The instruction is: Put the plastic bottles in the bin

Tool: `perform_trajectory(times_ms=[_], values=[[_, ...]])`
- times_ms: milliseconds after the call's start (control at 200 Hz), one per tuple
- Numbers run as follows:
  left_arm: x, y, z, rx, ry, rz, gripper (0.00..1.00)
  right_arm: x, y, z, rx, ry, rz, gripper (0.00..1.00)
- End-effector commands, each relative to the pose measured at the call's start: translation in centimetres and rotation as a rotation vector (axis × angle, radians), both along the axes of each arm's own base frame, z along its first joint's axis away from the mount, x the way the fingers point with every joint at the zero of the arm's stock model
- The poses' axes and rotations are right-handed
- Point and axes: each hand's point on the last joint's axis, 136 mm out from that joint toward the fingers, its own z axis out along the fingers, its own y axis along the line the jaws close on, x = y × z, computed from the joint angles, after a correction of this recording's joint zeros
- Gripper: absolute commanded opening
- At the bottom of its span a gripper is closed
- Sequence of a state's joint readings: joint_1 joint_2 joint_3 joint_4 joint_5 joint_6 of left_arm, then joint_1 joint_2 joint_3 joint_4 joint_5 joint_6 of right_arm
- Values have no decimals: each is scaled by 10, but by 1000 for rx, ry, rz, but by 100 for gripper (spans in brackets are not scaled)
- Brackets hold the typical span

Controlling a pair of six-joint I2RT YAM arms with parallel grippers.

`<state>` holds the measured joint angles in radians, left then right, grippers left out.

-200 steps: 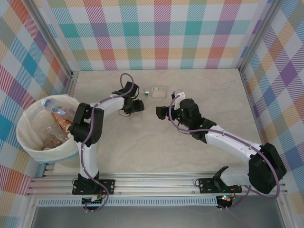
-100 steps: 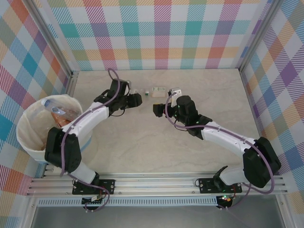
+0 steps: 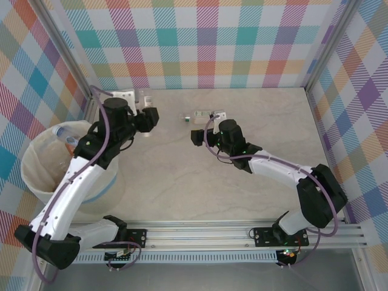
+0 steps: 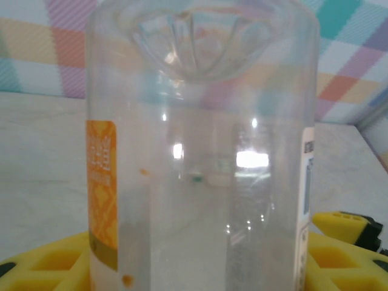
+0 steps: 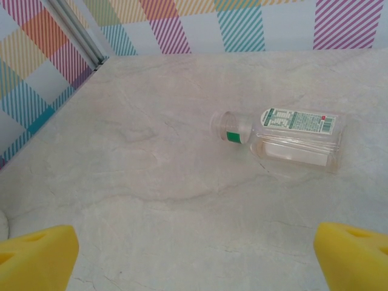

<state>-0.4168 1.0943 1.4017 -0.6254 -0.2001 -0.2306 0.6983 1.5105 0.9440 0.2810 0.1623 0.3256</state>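
My left end effector point(image 3: 147, 117) is clamped on an orange-labelled bottle point(image 4: 200, 151) made of clear plastic. In the left wrist view the bottle stands close to the lens. Its moulded base points away toward the checked wall, and its body sits between my yellow fingers point(image 4: 42, 267), one on each side. An orange label strip runs down its left side, and the edge of a white printed label shows on its right. From above, my left arm reaches toward the far left corner of the bench point(image 3: 182, 194). The end effector is just past the far right side of the bin point(image 3: 27, 176), not over its mouth.

The bin sits at the left edge of the bench, a round bucket lined with a translucent white bag. Several clear bottles point(image 3: 73, 154) lie inside it, one with an orange label.

My right end effector point(image 3: 197, 136) has its fingers wide apart and grips nothing. In the right wrist view its two yellow fingertips point(image 5: 36, 257) sit at the bottom corners with bare bench between them. Ahead of them a green-labelled bottle point(image 5: 285, 136) lies on its side on the bench, apart from my fingers. Its neck, ringed by a green band, points left, and its clear body carries a white and green label. From above, this bottle lies toward the far side of the bench, just beyond my right end effector
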Motion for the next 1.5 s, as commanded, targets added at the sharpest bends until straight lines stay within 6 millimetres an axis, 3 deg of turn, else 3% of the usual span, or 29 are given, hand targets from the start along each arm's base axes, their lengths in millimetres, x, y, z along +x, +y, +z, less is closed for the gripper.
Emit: perform_trajectory(times_ms=[0, 90, 160, 275, 370, 505, 605, 670, 705, 795, 940, 1085, 1210, 1305, 1410, 1495], values=[[-31, 70, 34, 179, -35, 268, 41, 8, 13, 21, 61, -43, 16, 100], [-48, 125, 47, 269, -35, 520, 41, 11, 17, 19, 68, -37, 22, 100], [-59, 160, 43, 238, -4, 658, 42, 13, 20, 18, 75, -30, 23, 100], [-85, 208, 33, 210, 47, 867, 30, 15, 24, 18, 72, -27, 35, 100], [-107, 239, 28, 270, 70, 1035, 30, 16, 25, 19, 61, -32, 41, 100], [-129, 269, 2, 229, 134, 1169, 31, 17, 28, 21, 38, -37, 57, 100], [-137, 277, -18, 194, 171, 1219, 37, 19, 31, 21, 31, -35, 67, 100], [-147, 281, -22, 206, 174, 1271, 39, 20, 33, 22, 35, -33, 72, 100], [-151, 282, -24, 205, 170, 1286, 44, 21, 34, 23, 35, -32, 74, 100], [-149, 278, -25, 179, 166, 1253, 78, 22, 38, 24, 34, -26, 85, 100], [-131, 263, -22, 122, 176, 1122, 100, 22, 37, 24, 40, -17, 75, 100], [-112, 238, -1, 13, 107, 942, 100, 21, 31, 20, 43, -8, 50, 100], [-75, 185, 25, -175, -6, 645, 100, 19, 23, 17, 32, -10, 22, 100], [-51, 148, 39, -213, -21, 490, 100, 18, 17, 16, 24, -12, -2, 100], [-22, 101, 43, -187, -17, 347, 100, 18, 6, 12, 3, -4, -44, 100], [4, 60, 35, -173, -3, 243, 100, 18, -4, 9, -21, 3, -87, 100]])
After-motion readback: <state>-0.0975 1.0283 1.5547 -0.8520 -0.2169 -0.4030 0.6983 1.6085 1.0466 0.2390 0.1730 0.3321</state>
